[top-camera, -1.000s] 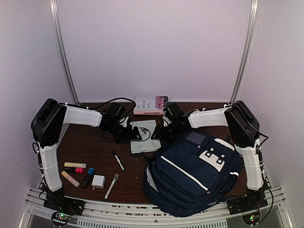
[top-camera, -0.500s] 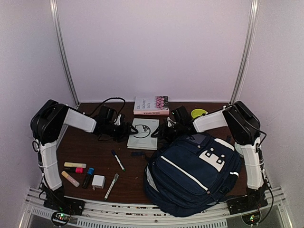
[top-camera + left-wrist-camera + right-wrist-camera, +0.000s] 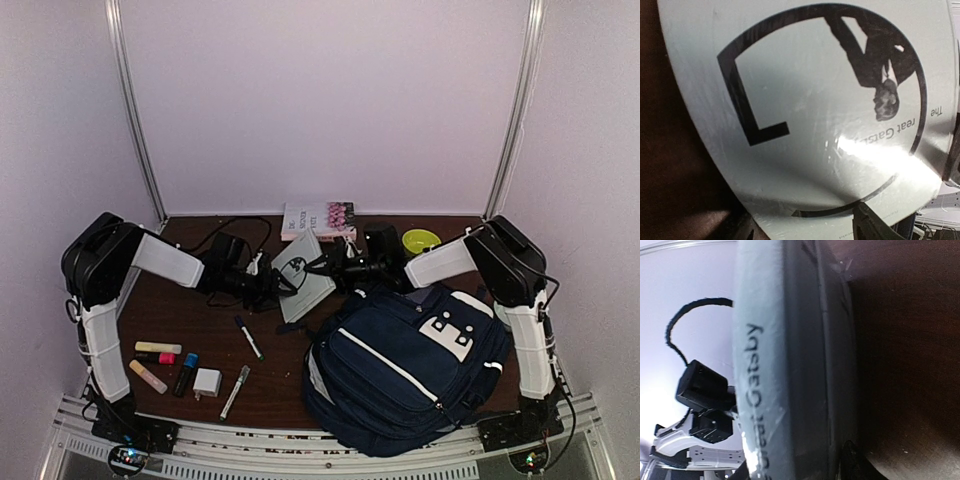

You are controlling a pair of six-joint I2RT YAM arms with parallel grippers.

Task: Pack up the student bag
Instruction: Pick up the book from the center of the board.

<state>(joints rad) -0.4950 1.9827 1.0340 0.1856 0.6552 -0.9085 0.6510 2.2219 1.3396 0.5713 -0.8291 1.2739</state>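
Note:
The student bag, a big navy backpack with white trim, lies at the front right. Behind it a pale grey book with a black circle design is tipped up off the table between both grippers. My right gripper holds its right edge; in the right wrist view the book's spine runs between the fingers of the right gripper. My left gripper sits at the book's lower left. The cover fills the left wrist view, where one finger overlaps the bottom edge; its grip does not show.
A pink-covered book lies at the back wall beside a yellow-green round thing. At the front left lie highlighters, a blue marker, a white cube and two pens.
The grey book lay flat a second ago; now it is raised and tilted between the grippers. The right gripper has risen and both have closed in on it.

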